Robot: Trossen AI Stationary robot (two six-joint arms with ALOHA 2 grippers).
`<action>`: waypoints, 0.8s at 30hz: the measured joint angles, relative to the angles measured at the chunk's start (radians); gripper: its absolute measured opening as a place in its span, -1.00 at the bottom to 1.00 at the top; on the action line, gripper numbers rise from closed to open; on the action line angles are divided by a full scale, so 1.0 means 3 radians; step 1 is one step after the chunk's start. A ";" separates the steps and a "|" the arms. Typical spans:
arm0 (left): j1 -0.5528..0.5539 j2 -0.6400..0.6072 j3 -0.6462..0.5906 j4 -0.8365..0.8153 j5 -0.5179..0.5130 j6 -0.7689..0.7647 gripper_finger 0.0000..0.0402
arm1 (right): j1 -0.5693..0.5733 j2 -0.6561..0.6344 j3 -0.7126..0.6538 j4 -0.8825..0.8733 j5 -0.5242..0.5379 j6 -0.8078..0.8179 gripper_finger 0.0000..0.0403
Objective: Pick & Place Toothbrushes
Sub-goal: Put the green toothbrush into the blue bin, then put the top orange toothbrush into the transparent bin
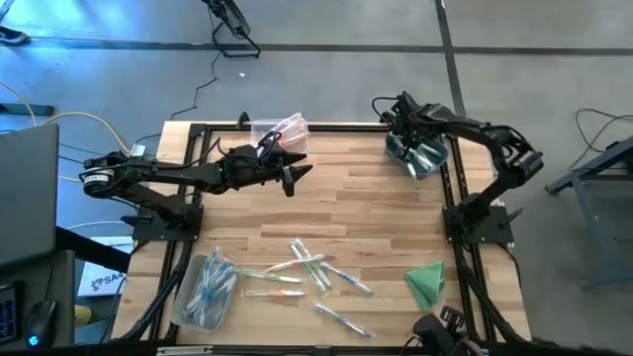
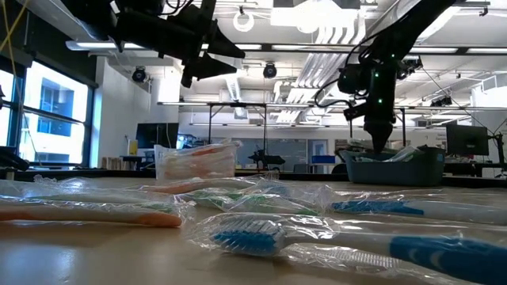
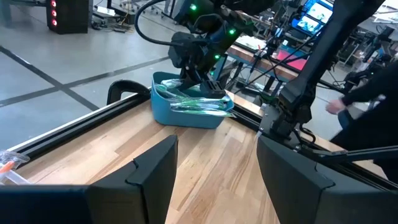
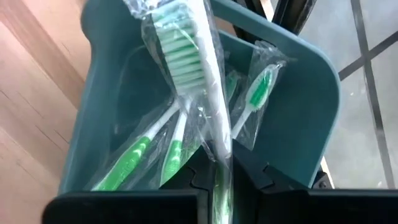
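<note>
My right gripper [image 4: 222, 177] is shut on a plastic-wrapped green toothbrush [image 4: 193, 74] and hangs over the teal bin [image 4: 305, 99] at the table's far right [image 1: 415, 156]. Several green toothbrushes [image 4: 134, 155] lie inside that bin. My left gripper [image 3: 214, 180] stands open and level above the middle of the table [image 1: 294, 175], holding nothing. Loose wrapped toothbrushes [image 1: 312, 269] lie flat on the wood near the front edge. My right gripper pinches the wrapped toothbrush's handle [image 4: 219, 149] between its two fingers. The fingers slant steeply down from above into the bin. The brush sticks out across the fingers' line, its bristle head [image 4: 180, 56] up towards the wrist camera over the bin's inside. Whether the head touches anything I cannot tell.
A clear bin with orange toothbrushes [image 1: 279, 129] stands at the far edge, behind my left gripper. A clear bin with blue toothbrushes [image 1: 206, 289] sits front left. A folded green cloth [image 1: 427, 282] lies front right. Black rails [image 1: 450, 198] frame the table.
</note>
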 joint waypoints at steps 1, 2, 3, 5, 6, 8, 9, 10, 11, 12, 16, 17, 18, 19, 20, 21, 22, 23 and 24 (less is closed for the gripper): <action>0.0000 0.0000 0.0000 0.0000 -0.0001 0.0000 0.08 | -0.0004 0.0003 0.0000 -0.0005 -0.0001 0.0005 -0.88; 0.0000 0.0000 0.0000 0.0000 -0.0001 0.0000 0.08 | -0.0004 0.0004 0.0000 -0.0014 -0.0001 0.0006 -0.85; 0.0000 0.0000 0.0000 0.0000 -0.0001 0.0000 0.08 | -0.0004 0.0004 0.0000 -0.0018 -0.0001 0.0006 -0.81; 0.0000 0.0000 0.0000 0.0000 -0.0002 0.0000 0.08 | -0.0004 0.0004 0.0000 -0.0017 -0.0002 0.0005 -0.70; 0.0000 0.0000 0.0000 -0.0001 -0.0002 0.0000 0.08 | -0.0004 0.0004 0.0000 -0.0019 -0.0001 0.0005 -0.64; 0.0000 0.0000 0.0000 -0.0001 -0.0004 0.0000 0.08 | -0.0001 0.0006 0.0000 -0.0017 -0.0001 0.0005 -0.52; 0.0000 0.0000 0.0000 -0.0003 -0.0006 0.0000 0.08 | 0.0005 0.0006 0.0000 -0.0017 -0.0001 0.0005 -0.45; -0.0001 0.0000 0.0000 -0.0004 -0.0013 0.0000 0.08 | 0.0011 0.0006 0.0000 -0.0022 0.0006 0.0007 -0.39; -0.0001 0.0000 0.0000 -0.0009 -0.0013 0.0000 0.08 | 0.0022 0.0005 0.0000 -0.0027 0.0015 0.0009 -0.34; -0.0001 0.0000 0.0000 -0.0018 -0.0013 0.0000 0.08 | 0.0031 0.0001 0.0000 -0.0035 0.0021 0.0007 -0.29; -0.0001 0.0001 0.0000 -0.0027 -0.0013 0.0000 0.08 | 0.0109 -0.0104 0.0000 -0.0054 0.0034 0.0006 -0.21; -0.0001 0.0001 0.0000 -0.0027 -0.0013 0.0000 0.08 | 0.0137 -0.0146 0.0000 -0.0068 0.0034 0.0006 -0.21; -0.0001 0.0001 0.0000 -0.0027 -0.0013 0.0000 0.08 | 0.0168 -0.0193 0.0000 -0.0081 0.0034 0.0006 -0.21; -0.0001 0.0001 0.0000 -0.0027 -0.0013 0.0000 0.08 | 0.0204 -0.0245 0.0000 -0.0094 0.0034 0.0006 -0.22; -0.0001 0.0001 0.0000 -0.0027 -0.0013 0.0000 0.08 | 0.0239 -0.0302 0.0000 -0.0103 0.0034 0.0006 -0.23; -0.0001 0.0001 0.0000 -0.0027 -0.0013 0.0000 0.08 | 0.0276 -0.0360 0.0000 -0.0109 0.0034 0.0015 -0.25; -0.0001 0.0001 0.0000 -0.0027 -0.0012 0.0000 0.08 | 0.0313 -0.0425 0.0000 -0.0114 0.0033 0.0041 -0.26; -0.0001 0.0001 0.0000 -0.0026 -0.0011 0.0000 0.08 | 0.0344 -0.0486 0.0000 -0.0117 0.0031 0.0077 -0.27; -0.0001 0.0001 0.0000 -0.0025 -0.0011 0.0000 0.08 | 0.0378 -0.0549 0.0000 -0.0116 0.0023 0.0113 -0.28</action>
